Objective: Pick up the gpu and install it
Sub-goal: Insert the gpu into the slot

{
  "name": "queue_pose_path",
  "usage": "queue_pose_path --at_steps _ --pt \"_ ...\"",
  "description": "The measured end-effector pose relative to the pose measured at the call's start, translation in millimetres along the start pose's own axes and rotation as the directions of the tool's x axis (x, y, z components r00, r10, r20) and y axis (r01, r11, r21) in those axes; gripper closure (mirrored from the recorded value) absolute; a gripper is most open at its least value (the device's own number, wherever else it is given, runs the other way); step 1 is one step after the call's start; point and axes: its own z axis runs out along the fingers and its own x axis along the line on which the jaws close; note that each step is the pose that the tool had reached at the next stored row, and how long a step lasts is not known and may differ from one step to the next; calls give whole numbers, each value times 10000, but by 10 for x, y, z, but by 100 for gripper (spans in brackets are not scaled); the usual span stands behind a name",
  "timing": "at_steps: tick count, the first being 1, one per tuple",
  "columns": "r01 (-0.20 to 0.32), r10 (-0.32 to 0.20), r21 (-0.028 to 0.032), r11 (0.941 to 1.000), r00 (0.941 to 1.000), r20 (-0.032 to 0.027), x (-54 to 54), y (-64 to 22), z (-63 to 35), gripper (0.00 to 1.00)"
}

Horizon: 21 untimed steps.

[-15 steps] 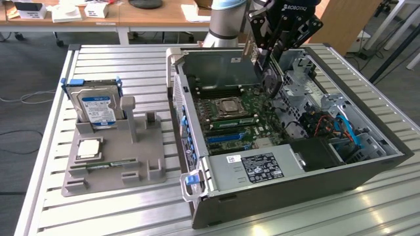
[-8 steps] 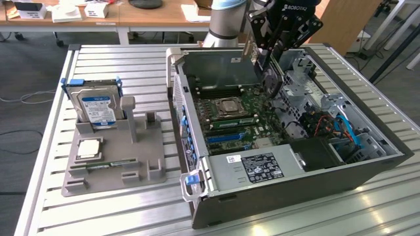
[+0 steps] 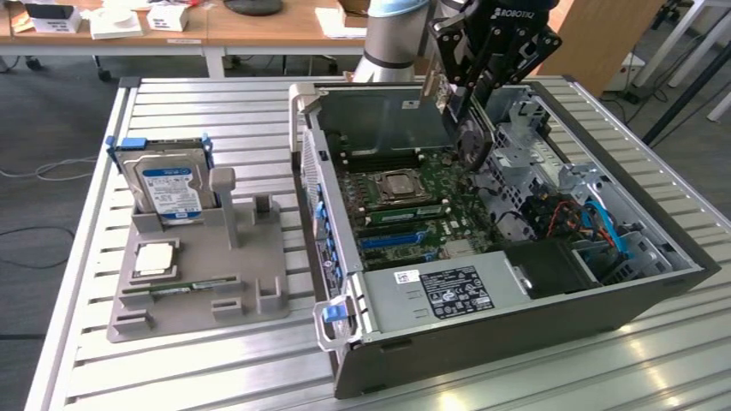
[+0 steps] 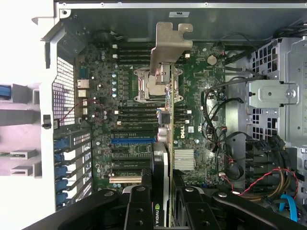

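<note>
The gpu [image 3: 471, 133] hangs edge-down over the open computer case [image 3: 514, 338], above the motherboard [image 3: 400, 201]. My gripper [image 3: 474, 86] is shut on its upper edge. In the wrist view the gpu [image 4: 165, 139] appears edge-on, with its silver end bracket [image 4: 168, 48] at the far end and an NVIDIA label near my fingers [image 4: 139, 211]. The gripper [image 4: 165, 208] clamps the card from both sides. The card sits well above the board, over the processor socket [image 4: 156, 84] and the memory slots. The blue expansion slot [image 4: 132, 140] lies to one side of it.
A grey fixture [image 3: 194, 295] at the exterior view's left holds a hard drive [image 3: 169, 184], a processor chip [image 3: 154, 257] and a memory stick [image 3: 183, 287]. Inside the case are a power supply [image 3: 451, 291], drive cages [image 3: 537, 154] and loose cables [image 4: 268, 182].
</note>
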Motion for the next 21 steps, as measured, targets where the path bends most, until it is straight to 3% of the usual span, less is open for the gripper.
queue_pose_path --at_steps 9,14,16,18,21 --pt "85 -85 0 10000 10000 -5 0 0 0 73" --pt "816 -816 -5 9967 9967 -40 0 0 0 73" --pt "1169 -1169 -8 9931 9931 -58 0 0 0 73" --pt "1889 -1889 -17 9820 9819 -93 0 0 0 73" --pt "2415 -2415 -25 9704 9703 -119 0 0 0 73"
